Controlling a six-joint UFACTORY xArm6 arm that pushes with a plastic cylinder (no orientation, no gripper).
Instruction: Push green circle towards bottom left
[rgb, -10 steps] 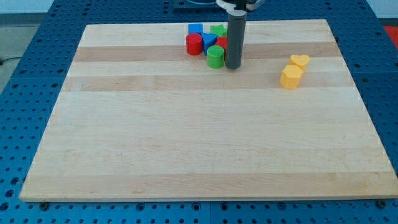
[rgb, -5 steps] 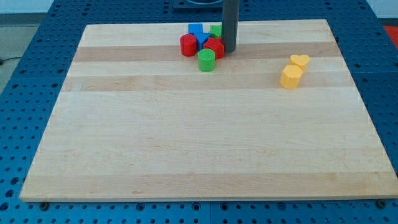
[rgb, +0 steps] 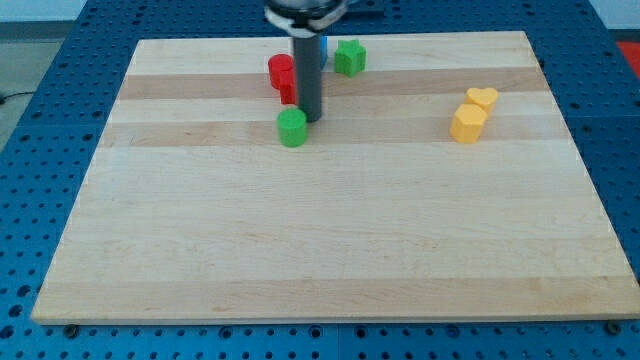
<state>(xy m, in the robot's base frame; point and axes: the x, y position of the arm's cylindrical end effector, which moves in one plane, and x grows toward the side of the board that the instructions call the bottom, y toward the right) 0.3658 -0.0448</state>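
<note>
right, your tip (rgb: 309, 119) sits on the board (rgb: 300, 240) just up and to the view's right of the green circle (rgb: 292, 128), touching it or v close to it; can't tell which. it's a plain rod, no fingers to spread or pinch, so nothing is held. the green circle lies in the upper part of the board, a bit left of centre, on a pale plank strip, apart from the other blocks.

behind the rod, toward the view's top, you've got a red cylinder (rgb: 281, 70) w/ a second red block (rgb: 289, 88) just below it, partly hidden by the rod, shape unclear. a sliver of blue block (rgb: 323, 46) shows at the rod's right edge near the board's top. a green star-ish block (rgb: 349, 57) stands just right of that.

well apart on the view's right: a yellow heart (rgb: 482, 98) and a yellow hexagon-like block (rgb: 467, 124), touching each other.
</note>
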